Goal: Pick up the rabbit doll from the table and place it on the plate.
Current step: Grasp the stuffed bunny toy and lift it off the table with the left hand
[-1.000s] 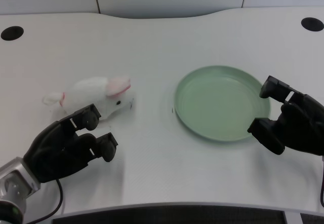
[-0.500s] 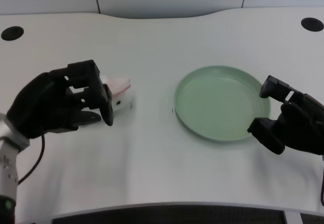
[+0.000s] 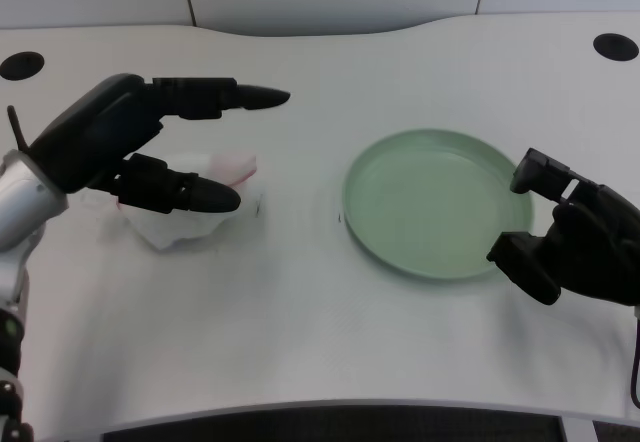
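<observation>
We see the white rabbit doll (image 3: 185, 217), pink-eared, lying left of the plate (image 3: 437, 203), well apart. The pale green round plate sits flat.

A white table (image 3: 300, 302) with a wavy far edge fills the scene, and a round dark hole sits in each far corner, one at the left (image 3: 22, 64) and one at the right (image 3: 615, 46). A pale green plate (image 3: 380, 162) lies flat right of centre. The white rabbit doll (image 3: 180, 224), showing a pink ear, lies on the tabletop well left of the plate.
</observation>
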Controlling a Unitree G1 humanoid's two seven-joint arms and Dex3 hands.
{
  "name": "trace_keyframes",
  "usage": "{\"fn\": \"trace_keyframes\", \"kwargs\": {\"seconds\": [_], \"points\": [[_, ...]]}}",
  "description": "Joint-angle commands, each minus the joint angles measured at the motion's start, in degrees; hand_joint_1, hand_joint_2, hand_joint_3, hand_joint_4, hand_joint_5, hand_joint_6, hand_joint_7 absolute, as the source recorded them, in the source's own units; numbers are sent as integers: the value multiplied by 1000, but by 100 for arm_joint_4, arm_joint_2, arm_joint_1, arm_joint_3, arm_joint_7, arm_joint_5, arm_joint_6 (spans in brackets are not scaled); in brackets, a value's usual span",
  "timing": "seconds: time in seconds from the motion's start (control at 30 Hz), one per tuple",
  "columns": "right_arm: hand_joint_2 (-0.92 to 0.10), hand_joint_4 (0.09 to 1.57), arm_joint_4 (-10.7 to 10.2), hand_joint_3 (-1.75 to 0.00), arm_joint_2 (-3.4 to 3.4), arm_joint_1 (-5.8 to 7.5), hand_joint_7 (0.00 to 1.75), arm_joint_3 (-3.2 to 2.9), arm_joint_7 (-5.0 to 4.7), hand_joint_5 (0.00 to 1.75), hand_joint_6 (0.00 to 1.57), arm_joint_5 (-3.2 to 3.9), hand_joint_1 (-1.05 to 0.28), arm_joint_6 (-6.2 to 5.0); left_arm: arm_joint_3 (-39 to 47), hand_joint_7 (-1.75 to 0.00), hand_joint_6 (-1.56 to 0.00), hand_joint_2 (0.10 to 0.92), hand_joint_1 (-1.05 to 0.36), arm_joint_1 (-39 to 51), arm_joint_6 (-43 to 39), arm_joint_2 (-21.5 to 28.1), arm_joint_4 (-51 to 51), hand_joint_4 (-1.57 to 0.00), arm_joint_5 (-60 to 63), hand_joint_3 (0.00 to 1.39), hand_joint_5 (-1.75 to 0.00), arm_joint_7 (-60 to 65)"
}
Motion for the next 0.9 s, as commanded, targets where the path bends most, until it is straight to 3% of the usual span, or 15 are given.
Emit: {"fn": "trace_keyframes", "kwargs": {"seconds": [0.03,0.2,0.43,0.57,0.67,0.77,0.9], "points": [[-913,1050,-21,-37,-87,20,1746,-15,11,1746,852,-19,-593,-65,-1247,0,-248,921,-945,-658,662,530,1154,-236,2408,363,0,3611],[-920,1044,-24,-40,-89,35,1746,-26,37,1746,841,-10,-580,-91,-2205,0,-131,921,-1025,-1082,2107,279,1985,-104,3247,432,0,5097],[-920,1030,-32,-42,-86,43,1746,-30,47,1746,836,-3,-588,-133,-2920,0,-28,921,-1048,-1384,3657,-147,2857,-19,3389,500,-3,5383],[-919,1032,-48,-39,-86,64,1746,-34,88,1746,840,8,-582,-168,-3178,1,-6,921,-1048,-1383,4238,-298,3039,-5,3296,522,0,5066],[-917,1034,-42,-38,-84,60,1746,-63,168,1746,843,53,-574,-96,-3343,1,0,921,-1048,-1362,4575,-354,3097,0,3268,527,1,4808],[-908,1032,-43,-29,-84,48,1746,-73,189,1746,843,70,-595,-13,-3402,0,1,921,-1048,-1295,4672,-370,3118,-5,3183,496,-2,4698],[-906,1033,-53,-24,-80,42,1746,-59,165,1746,844,47,-601,-46,-3391,-5,-11,921,-1048,-1260,4611,-422,3114,-28,3003,505,-14,4654]]}}
